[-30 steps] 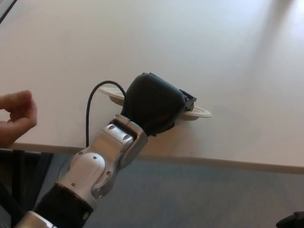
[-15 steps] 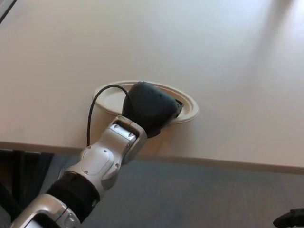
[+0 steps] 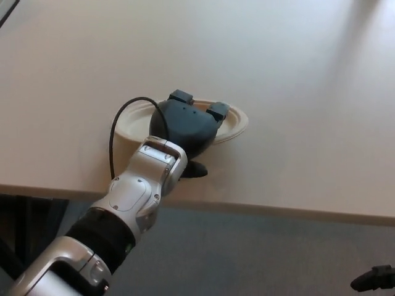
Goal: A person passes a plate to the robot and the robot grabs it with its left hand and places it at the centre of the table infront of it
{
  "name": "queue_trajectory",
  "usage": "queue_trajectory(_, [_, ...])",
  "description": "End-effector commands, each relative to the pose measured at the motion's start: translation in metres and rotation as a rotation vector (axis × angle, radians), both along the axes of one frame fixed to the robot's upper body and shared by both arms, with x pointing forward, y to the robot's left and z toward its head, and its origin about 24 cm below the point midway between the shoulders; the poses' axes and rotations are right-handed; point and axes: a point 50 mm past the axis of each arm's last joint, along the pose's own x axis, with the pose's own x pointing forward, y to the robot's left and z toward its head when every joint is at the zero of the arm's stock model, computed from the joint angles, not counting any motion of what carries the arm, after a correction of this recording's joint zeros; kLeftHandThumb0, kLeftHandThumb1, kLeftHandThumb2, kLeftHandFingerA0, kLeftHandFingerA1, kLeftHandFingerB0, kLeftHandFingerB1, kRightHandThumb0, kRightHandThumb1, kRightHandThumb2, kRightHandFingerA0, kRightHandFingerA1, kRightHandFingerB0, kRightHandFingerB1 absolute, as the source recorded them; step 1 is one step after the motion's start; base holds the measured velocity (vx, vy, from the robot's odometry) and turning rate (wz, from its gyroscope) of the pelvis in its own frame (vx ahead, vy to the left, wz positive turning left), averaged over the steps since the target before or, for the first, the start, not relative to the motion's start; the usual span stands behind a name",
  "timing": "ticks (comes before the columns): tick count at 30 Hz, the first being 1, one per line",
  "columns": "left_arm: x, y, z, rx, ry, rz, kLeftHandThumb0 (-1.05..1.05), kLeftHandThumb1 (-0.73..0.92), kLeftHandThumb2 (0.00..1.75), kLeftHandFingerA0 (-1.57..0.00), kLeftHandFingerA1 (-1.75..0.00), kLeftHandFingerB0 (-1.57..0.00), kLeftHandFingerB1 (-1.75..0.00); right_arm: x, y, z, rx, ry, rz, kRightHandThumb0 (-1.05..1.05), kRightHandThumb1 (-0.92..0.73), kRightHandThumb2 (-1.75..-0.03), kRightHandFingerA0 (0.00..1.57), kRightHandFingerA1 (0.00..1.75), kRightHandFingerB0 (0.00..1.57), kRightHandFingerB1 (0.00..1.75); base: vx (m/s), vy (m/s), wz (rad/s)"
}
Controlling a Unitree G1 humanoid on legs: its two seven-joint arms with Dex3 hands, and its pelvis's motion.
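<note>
A pale paper plate [image 3: 234,123] lies on the light table [image 3: 278,68], near its front edge and left of the middle. My left hand [image 3: 184,126] covers most of the plate from the near side. Two fingertips [image 3: 218,110] stick up over the plate's far part, and the thumb [image 3: 196,169] points out over the table on the near side, off the plate. The hand looks open, its fingers spread. Only a dark bit of my right hand [image 3: 374,279] shows at the lower right corner.
A black cable [image 3: 114,132] loops from my left wrist over the table. The table's front edge [image 3: 296,211] runs across the picture below the plate, with grey floor [image 3: 259,259] beyond it.
The person's hand has left the picture. The plate has come down from a tilted hold to lie on the table, a little further left. My left hand's fingers have spread apart.
</note>
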Motion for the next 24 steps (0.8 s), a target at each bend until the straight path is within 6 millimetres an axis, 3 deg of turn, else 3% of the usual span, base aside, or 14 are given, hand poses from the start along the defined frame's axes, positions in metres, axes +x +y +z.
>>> queue_trajectory(1, [0.013,0.015,0.017,-0.064,0.421,0.238,-0.86,0.50,0.87,0.00,-0.07,0.00,-0.02,0.005,-0.002,0.004,-0.007,-0.004,0.009,-0.55,-0.66,-0.59,0.66,0.69,0.51,0.53,0.00,0.000,0.00])
queue_trajectory(5, [0.016,0.018,0.024,-0.168,0.531,0.237,-0.77,0.45,0.83,0.00,-0.10,0.00,-0.06,0.005,-0.002,0.004,-0.003,-0.004,0.004,-0.57,-0.65,-0.59,0.67,0.69,0.52,0.53,0.00,0.000,0.00])
queue_trajectory(6, [0.021,0.026,0.031,-0.316,0.639,0.237,-0.69,0.38,0.77,-0.17,-0.47,0.00,-0.08,0.011,0.002,0.007,0.005,-0.015,0.006,-0.57,-0.65,-0.59,0.67,0.69,0.52,0.53,0.00,0.000,0.00])
queue_trajectory(7, [0.023,0.030,0.034,-0.444,0.742,0.237,-0.67,0.41,0.54,-0.17,-0.34,0.00,-0.10,0.013,0.003,0.008,0.009,-0.019,0.007,-0.57,-0.65,-0.59,0.66,0.68,0.52,0.53,0.00,0.000,0.00])
queue_trajectory(10, [0.023,0.036,0.038,-0.587,0.919,0.187,-0.73,0.43,0.54,-0.06,-0.28,0.00,-0.11,0.015,0.003,0.010,0.008,-0.029,0.012,-0.60,-0.65,-0.59,0.69,0.69,0.53,0.53,0.00,0.000,0.00])
queue_trajectory(11, [0.022,0.039,0.040,-0.623,1.008,0.168,-0.66,0.40,0.80,-0.06,-0.21,0.00,-0.09,0.016,0.003,0.010,0.004,-0.033,0.020,-0.59,-0.65,-0.60,0.68,0.69,0.52,0.53,0.00,0.000,0.00])
queue_trajectory(12, [0.021,0.039,0.041,-0.633,1.056,0.155,-0.70,0.41,0.80,-0.10,-0.44,0.00,-0.12,0.016,0.003,0.010,0.002,-0.032,0.022,-0.58,-0.66,-0.59,0.68,0.68,0.53,0.52,0.00,0.000,0.00])
queue_trajectory(15, [0.017,0.039,0.043,-0.661,1.121,0.089,-0.79,0.42,0.69,-0.12,-0.40,0.00,-0.11,0.016,0.004,0.011,0.001,-0.035,0.026,-0.58,-0.66,-0.60,0.68,0.70,0.52,0.54,0.00,0.000,0.00])
queue_trajectory(16, [0.014,0.041,0.040,-0.805,1.227,0.018,-0.81,0.48,0.83,0.00,-0.04,0.00,0.00,0.016,0.003,0.010,-0.002,-0.027,0.029,-0.59,-0.66,-0.60,0.68,0.69,0.53,0.53,0.00,0.000,0.00])
queue_trajectory(17, [0.012,0.042,0.037,-0.898,1.280,-0.018,-0.72,0.42,0.85,0.00,-0.27,0.00,-0.12,0.016,0.003,0.010,-0.006,-0.021,0.031,-0.61,-0.65,-0.60,0.69,0.69,0.54,0.53,0.00,0.000,0.00])
queue_trajectory(18, [0.012,0.042,0.035,-0.938,1.293,-0.021,-0.72,0.42,0.85,0.00,-0.27,0.00,-0.12,0.016,0.003,0.010,-0.008,-0.017,0.031,-0.61,-0.65,-0.60,0.69,0.69,0.54,0.53,0.00,0.000,0.00])
queue_trajectory(19, [0.009,0.044,0.030,-0.979,1.305,-0.054,-0.91,0.52,0.93,-0.04,-0.13,0.00,0.00,0.016,0.006,0.009,-0.010,-0.008,0.042,-0.60,-0.65,-0.59,0.71,0.71,0.54,0.54,0.00,0.000,0.00])
queue_trajectory(22, [0.009,0.046,0.030,-1.040,1.296,-0.078,-0.97,0.53,1.02,-0.08,-0.10,0.00,0.00,0.018,0.007,0.009,-0.003,-0.008,0.042,-0.60,-0.65,-0.59,0.69,0.69,0.53,0.53,0.00,0.000,0.00])
queue_trajectory(24, [0.011,0.047,0.034,-1.131,1.291,-0.073,-1.05,0.52,0.93,-0.07,-0.24,0.00,-0.04,0.023,0.010,0.012,0.002,-0.017,0.040,-0.59,-0.65,-0.59,0.69,0.69,0.54,0.54,0.00,0.000,0.00])
